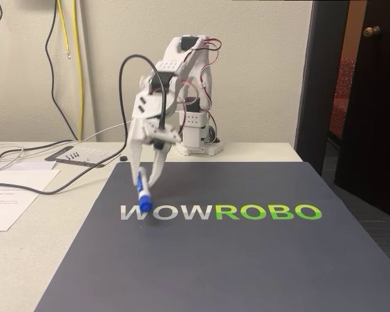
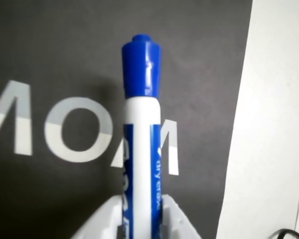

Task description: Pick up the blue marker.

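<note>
Lying at nine o'clock in the fixed view, loose papers (image 1: 13, 188) and black cables (image 1: 26, 162) rest on the pale table (image 1: 65, 221). Right of them, on the dark mat (image 1: 247, 260), the white gripper (image 1: 145, 179) clenches the blue marker (image 1: 143, 195) (cap pointing to six o'clock, at the lettering's W). In the wrist view the marker (image 2: 142, 149) rises toward twelve o'clock from between the fingers (image 2: 174, 219), over the mat (image 2: 65, 50).
</note>
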`<action>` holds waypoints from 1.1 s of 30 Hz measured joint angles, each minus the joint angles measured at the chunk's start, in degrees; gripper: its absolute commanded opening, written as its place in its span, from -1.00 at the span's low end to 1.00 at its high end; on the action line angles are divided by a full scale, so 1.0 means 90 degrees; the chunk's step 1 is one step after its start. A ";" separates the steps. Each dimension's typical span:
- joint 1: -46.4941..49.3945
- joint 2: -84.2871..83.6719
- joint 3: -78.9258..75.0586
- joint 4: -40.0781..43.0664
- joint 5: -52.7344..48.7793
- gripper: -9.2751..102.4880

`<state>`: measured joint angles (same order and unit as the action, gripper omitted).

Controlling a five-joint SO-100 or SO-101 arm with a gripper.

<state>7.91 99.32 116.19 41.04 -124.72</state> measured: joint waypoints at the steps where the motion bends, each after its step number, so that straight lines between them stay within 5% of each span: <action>1: -0.0078 0.0098 -0.0146 0.0293 0.0254 -0.83; 15: -0.1084 0.0879 -0.2275 0.3779 0.3359 -0.83; 25: -0.1963 0.1533 -0.2920 0.4766 0.6523 -0.83; 33: -0.2578 0.2158 -0.2969 0.4951 1.0186 -0.83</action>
<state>-15.29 118.74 89.47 85.61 -33.05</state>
